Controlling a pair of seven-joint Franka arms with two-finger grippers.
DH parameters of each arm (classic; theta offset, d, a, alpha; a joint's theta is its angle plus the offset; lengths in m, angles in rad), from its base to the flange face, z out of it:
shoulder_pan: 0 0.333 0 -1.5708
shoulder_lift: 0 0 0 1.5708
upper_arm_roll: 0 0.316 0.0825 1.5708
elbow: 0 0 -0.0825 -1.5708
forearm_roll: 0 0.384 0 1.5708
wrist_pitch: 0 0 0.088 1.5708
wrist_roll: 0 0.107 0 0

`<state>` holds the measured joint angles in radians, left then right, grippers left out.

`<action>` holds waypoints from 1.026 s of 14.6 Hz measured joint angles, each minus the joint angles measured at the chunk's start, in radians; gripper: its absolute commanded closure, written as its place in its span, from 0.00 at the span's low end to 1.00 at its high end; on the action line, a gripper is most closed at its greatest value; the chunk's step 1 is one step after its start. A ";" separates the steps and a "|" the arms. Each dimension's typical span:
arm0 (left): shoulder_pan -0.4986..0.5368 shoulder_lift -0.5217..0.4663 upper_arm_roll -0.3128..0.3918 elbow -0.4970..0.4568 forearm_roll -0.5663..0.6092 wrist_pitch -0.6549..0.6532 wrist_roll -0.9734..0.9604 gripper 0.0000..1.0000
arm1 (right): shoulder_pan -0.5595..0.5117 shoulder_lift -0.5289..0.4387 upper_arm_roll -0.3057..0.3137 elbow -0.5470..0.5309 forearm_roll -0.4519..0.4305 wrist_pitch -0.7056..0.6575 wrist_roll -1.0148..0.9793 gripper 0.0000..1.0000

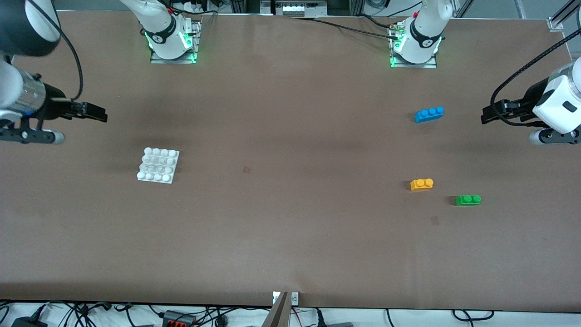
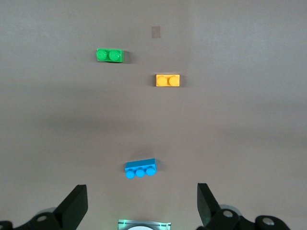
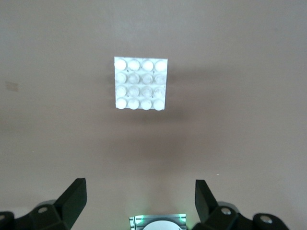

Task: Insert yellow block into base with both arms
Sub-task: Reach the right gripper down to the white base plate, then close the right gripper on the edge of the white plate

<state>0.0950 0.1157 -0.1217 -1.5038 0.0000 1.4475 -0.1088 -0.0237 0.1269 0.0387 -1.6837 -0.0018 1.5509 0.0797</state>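
On the counter (image 1: 290, 218) in the front view, the yellow block (image 1: 421, 184) lies toward the left arm's end, just beside the green brick (image 1: 468, 200) and nearer the camera than the blue brick (image 1: 429, 114). The base (image 1: 158, 165) lies toward the right arm's end. Left gripper (image 1: 488, 113) and right gripper (image 1: 97, 112) hang over the counter's ends.

Left wrist view: left gripper (image 2: 142, 203) spread, empty, over the blue brick (image 2: 140, 168).

Right wrist view: right gripper (image 3: 140, 201) spread, empty, base (image 3: 141, 84) apart.
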 measured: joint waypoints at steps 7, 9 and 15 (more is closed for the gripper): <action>0.002 0.000 0.000 0.000 0.000 -0.002 0.000 0.00 | 0.002 0.079 0.000 -0.213 0.001 0.367 0.007 0.00; 0.002 0.000 0.000 0.000 0.000 -0.004 0.000 0.00 | 0.004 0.081 0.000 -0.334 0.001 0.557 0.011 0.00; 0.004 0.000 0.002 0.000 -0.006 -0.006 0.000 0.00 | 0.015 0.157 0.001 -0.511 0.001 0.882 0.020 0.00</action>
<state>0.0989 0.1157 -0.1202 -1.5038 -0.0061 1.4416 -0.1088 -0.0092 0.2836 0.0392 -2.1952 -0.0012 2.4331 0.1000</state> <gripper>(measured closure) 0.000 0.000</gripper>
